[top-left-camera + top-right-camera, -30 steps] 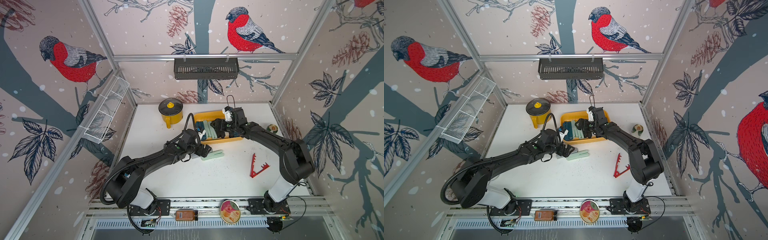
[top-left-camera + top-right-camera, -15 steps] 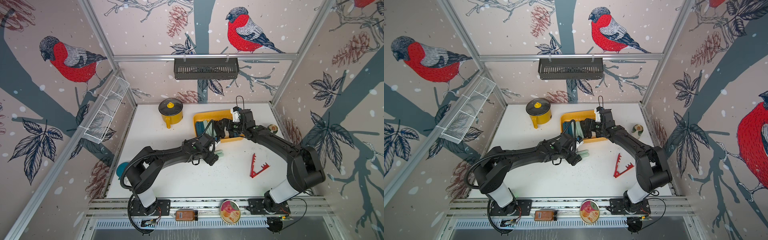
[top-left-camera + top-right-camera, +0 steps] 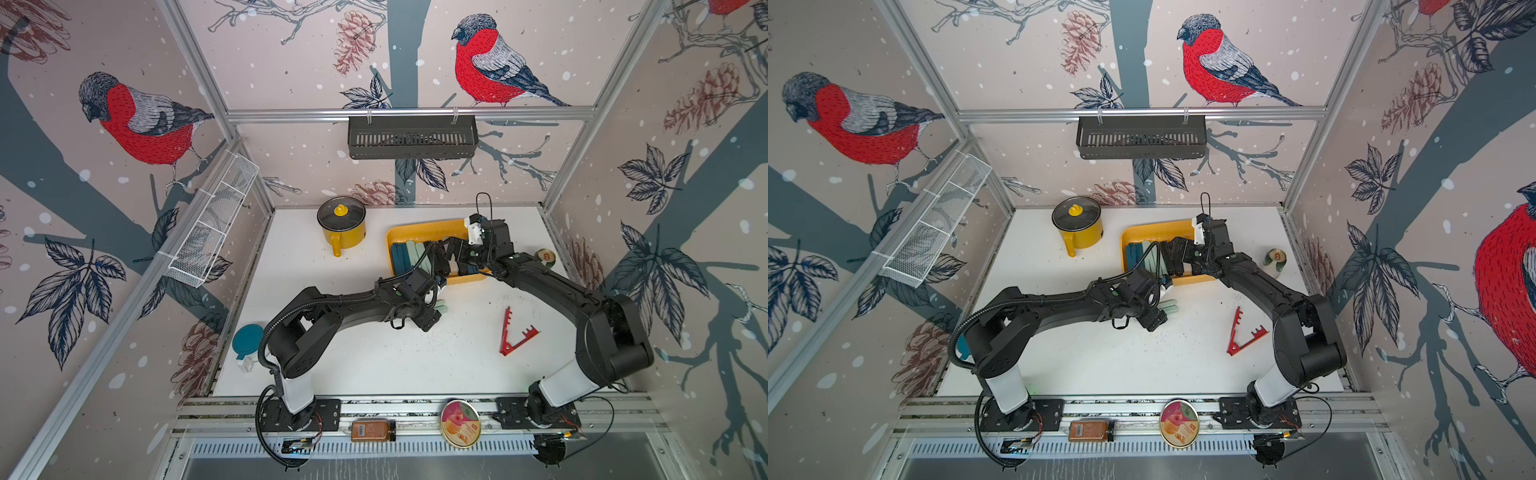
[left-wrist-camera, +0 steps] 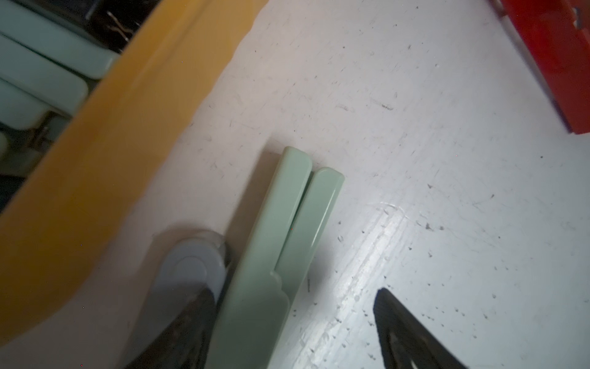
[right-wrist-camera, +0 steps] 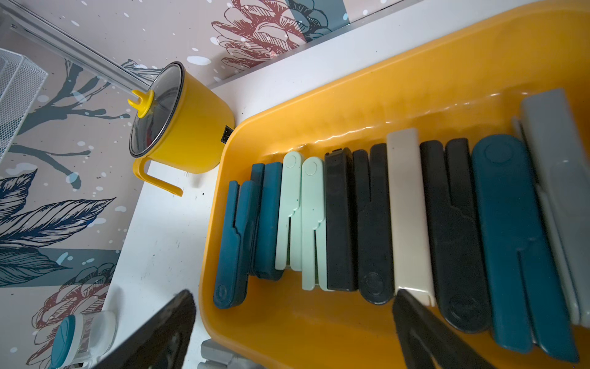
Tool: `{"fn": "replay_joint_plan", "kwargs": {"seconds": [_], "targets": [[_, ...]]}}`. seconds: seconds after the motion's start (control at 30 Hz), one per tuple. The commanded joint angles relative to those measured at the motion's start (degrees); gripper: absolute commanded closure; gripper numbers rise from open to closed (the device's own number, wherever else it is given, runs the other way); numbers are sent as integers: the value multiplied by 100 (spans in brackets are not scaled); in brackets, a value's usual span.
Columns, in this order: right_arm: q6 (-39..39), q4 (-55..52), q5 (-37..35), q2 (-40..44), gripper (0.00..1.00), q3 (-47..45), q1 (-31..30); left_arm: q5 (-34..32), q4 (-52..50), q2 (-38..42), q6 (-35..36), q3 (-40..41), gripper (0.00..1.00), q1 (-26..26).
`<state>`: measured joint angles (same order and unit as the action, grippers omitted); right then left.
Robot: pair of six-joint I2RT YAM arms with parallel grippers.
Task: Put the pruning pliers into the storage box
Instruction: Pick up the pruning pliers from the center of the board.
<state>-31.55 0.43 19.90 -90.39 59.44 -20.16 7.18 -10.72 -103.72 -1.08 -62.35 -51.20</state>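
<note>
Pliers (image 4: 287,249), the mint pair, lie on the desk (image 3: 374,365) at six o'clock of the storage box (image 3: 415,230). Left end effector (image 4: 287,284) straddles them crosswise, likely so a squeeze catches both bars; open, nothing pinched yet. Right end effector (image 5: 293,294) hovers over the box, spread wide, empty.

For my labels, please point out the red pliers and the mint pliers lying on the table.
red pliers (image 3: 505,332): in a top view, on the long arm.
mint pliers (image 4: 277,217): left wrist view, on the longer bar.
</note>
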Motion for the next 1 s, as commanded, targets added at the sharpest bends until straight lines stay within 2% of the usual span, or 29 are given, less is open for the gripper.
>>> {"fn": "replay_joint_plan", "kwargs": {"seconds": [0.0, 0.33, 0.63, 0.97], "targets": [[-22, 219, 112, 48, 3, -50, 28, 225, -175, -84, 82, -35, 22, -15], [-55, 334, 222, 188, 3, -255, 152, 387, -219, -155, -91, -137, 26, -118], [-88, 401, 287, 267, 3, -414, 285, -227, -432, -363, -243, -354, 31, -138], [-114, 501, 408, 375, 3, -608, 472, -381, -545, -617, -208, -628, 39, -221]]}}
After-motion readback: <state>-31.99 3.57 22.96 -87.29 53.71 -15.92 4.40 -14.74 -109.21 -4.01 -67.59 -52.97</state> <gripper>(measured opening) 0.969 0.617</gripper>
